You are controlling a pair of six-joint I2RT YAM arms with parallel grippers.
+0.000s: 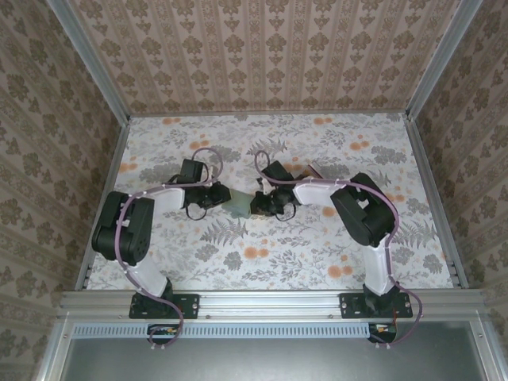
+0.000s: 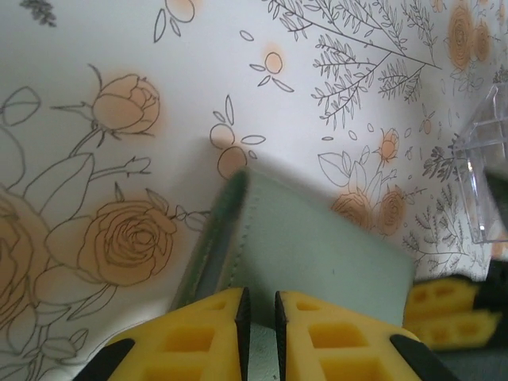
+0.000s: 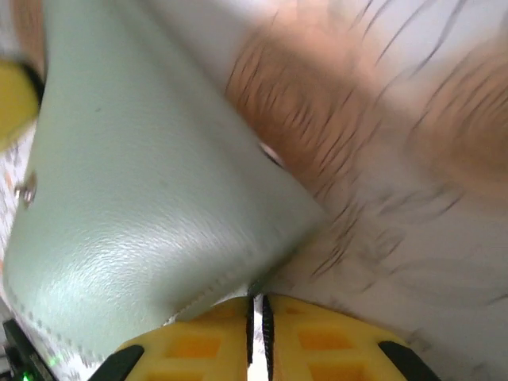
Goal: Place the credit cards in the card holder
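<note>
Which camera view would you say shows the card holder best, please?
The left wrist view: the card holder is clearest, stitched edge visible. The right wrist view has it close but blurred; the top view, tiny.

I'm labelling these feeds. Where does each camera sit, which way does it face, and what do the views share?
Top external: above and behind the bases, facing down at the table; left arm and right arm show.
Left wrist: on the left arm, looking along left fingers pinching the card holder; clear tray at right.
Right wrist: on the right arm, looking along right fingers shut on the card holder.
Shared: all three show the card holder.
</note>
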